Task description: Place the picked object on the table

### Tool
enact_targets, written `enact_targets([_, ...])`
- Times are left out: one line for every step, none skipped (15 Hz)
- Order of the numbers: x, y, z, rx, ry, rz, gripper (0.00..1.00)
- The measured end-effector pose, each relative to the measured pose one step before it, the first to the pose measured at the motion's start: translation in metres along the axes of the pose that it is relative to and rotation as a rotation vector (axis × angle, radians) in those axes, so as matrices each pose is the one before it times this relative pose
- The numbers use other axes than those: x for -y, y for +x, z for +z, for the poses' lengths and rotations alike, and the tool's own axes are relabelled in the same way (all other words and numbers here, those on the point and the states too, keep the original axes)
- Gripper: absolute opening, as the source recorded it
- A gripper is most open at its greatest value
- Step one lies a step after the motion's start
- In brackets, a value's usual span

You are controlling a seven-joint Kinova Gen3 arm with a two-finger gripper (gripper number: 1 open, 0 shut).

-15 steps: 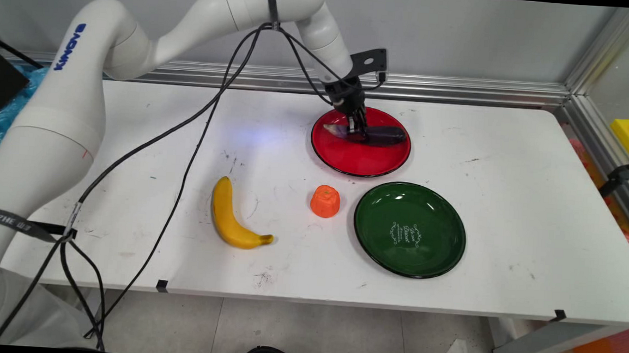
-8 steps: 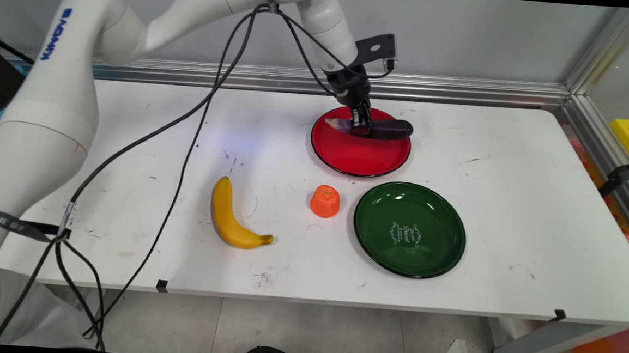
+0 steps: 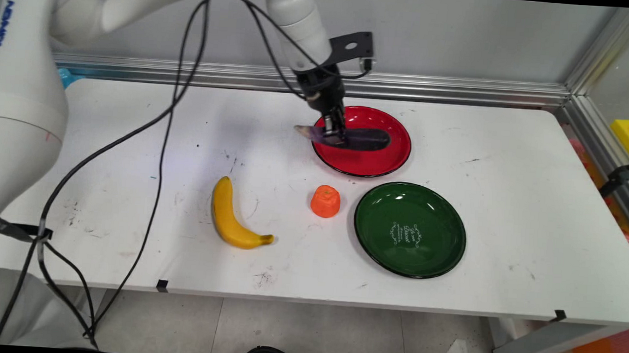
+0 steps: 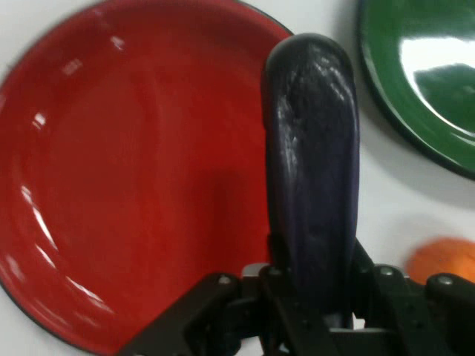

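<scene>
Two plates are sitting on the white tabletop, and my tool is hanging over the left rim of the far one, the red plate. My tool is clamping its two fingers on a dark purple eggplant, gripping it near its pale stem end. The eggplant is lying roughly level, its stem end poking out past the plate's left rim over the bare tabletop, its rounded dark end reaching over the middle of the plate. I cannot tell from the main view whether it is touching the plate.

In the hand view the eggplant is running straight away from my tool, pinched between the fingers, with the red plate spreading out to its left and under it. The green plate is showing at the upper right and the orange fruit at the right edge.

On the tabletop, the green plate is lying just in front of the red one. The orange fruit is standing just left of the green plate. A yellow banana is lying further left, well apart from my tool.
</scene>
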Motion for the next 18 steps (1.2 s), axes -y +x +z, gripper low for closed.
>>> enact_targets([-0.00720,-0.00573,-0.00373,0.00779,-0.00627,-0.00072,0.00])
enact_targets([-0.00473,-0.00454,-0.00231,0.00556,-0.00350,-0.00146,0.00])
enact_targets([-0.00664,-0.00670,-0.00314,0.00739,-0.00433,-0.00360,0.00])
enact_targets([-0.00708,-0.00804,-0.00283,0.00807,-0.00394,-0.00528,0.00])
enact_targets([-0.00608,-0.00838,-0.00174,0.00686,-0.00151,-0.00512,0.00])
enact_targets([-0.00464,-0.00610,-0.00034,0.00506,-0.00105,-0.00260,0.00])
enact_targets([-0.00324,-0.00540,0.00015,0.00305,0.00012,-0.00232,0.00])
enact_targets([-0.00292,-0.00570,0.00028,0.00238,0.00106,-0.00227,0.00])
enact_targets([-0.00176,-0.00392,0.00097,0.00130,0.00113,-0.00101,0.00])
enact_targets([-0.00213,-0.00532,0.00226,0.00059,0.00253,-0.00008,0.00])
enact_targets([-0.00118,-0.00344,0.00166,0.00030,0.00112,-0.00010,0.00])
enact_targets([-0.00149,-0.00485,0.00296,-0.00075,0.00184,0.00042,0.00])
enact_targets([-0.00143,-0.00514,0.00364,-0.00057,0.00130,0.00060,0.00])
enact_targets([-0.00109,-0.00499,0.00391,-0.00223,0.00215,0.00004,0.00])
enact_targets([-0.00036,-0.00287,0.00395,-0.00302,0.00170,0.00163,0.00])
enact_targets([-0.00025,-0.00247,0.00307,-0.00247,0.00179,0.00061,0.00])
enact_targets([-0.00011,-0.00244,0.00303,-0.00312,0.00236,0.00000,0.00])
enact_targets([0.00010,-0.00325,0.00489,-0.00437,0.00333,0.00038,0.00])
